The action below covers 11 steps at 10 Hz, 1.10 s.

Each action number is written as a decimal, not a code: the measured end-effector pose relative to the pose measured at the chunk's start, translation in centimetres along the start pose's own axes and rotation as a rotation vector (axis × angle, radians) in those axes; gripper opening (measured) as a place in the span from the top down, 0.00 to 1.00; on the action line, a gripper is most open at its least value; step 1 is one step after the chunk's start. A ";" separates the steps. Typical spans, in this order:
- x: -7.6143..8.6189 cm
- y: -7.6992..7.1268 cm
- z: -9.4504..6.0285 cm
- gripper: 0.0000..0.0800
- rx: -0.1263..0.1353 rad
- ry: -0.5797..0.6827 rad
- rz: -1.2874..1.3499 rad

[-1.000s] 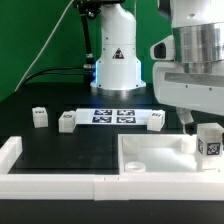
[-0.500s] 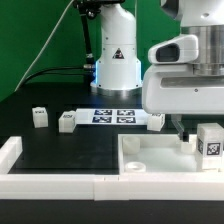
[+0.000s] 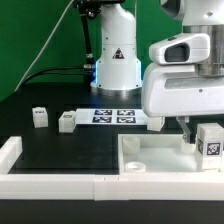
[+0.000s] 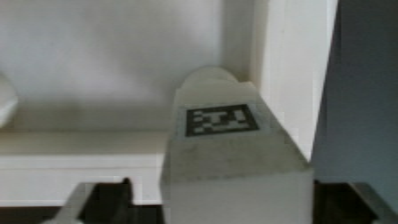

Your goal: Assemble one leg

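Note:
My gripper (image 3: 203, 128) is at the exterior view's right, closing around a leg (image 3: 210, 143), a small white block with a square tag. The leg stands upright at the right corner of the large white square part (image 3: 150, 158). In the wrist view the leg (image 4: 228, 140) is in the gap between my two dark fingers (image 4: 98, 205), with the white part's inner wall behind it. Three more legs stand on the black table: one (image 3: 39, 117) at the left, one (image 3: 67, 121) beside it, one (image 3: 157, 120) near the marker board.
The marker board (image 3: 112, 116) lies at the table's middle, in front of the robot base (image 3: 116, 60). A white rail (image 3: 50, 185) runs along the front edge with a raised end (image 3: 10, 150) at the left.
The hand above the leg has turned in the exterior view. The leg has stayed at almost the same spot at the white part's corner.

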<state>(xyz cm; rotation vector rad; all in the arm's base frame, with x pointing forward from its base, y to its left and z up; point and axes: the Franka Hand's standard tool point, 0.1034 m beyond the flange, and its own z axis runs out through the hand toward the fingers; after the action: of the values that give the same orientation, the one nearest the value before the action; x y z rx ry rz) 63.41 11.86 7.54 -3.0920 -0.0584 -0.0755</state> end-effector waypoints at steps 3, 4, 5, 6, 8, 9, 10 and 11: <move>0.0 0.0 0.0 0.64 0.002 0.000 0.041; 0.0 0.0 0.0 0.64 0.003 0.001 0.052; -0.1 0.1 0.1 0.64 0.016 0.014 0.225; -0.3 0.3 0.1 0.64 0.025 0.022 0.405; -0.5 0.5 0.1 0.64 0.034 0.034 0.747; -0.6 0.6 0.1 0.63 0.039 0.032 0.851; -0.7 0.7 0.2 0.63 0.049 0.020 1.045; -0.7 0.8 0.2 0.63 0.052 0.012 1.182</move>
<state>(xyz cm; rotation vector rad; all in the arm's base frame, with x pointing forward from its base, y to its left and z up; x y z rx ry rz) 62.70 11.08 7.29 -2.5435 1.6375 -0.0362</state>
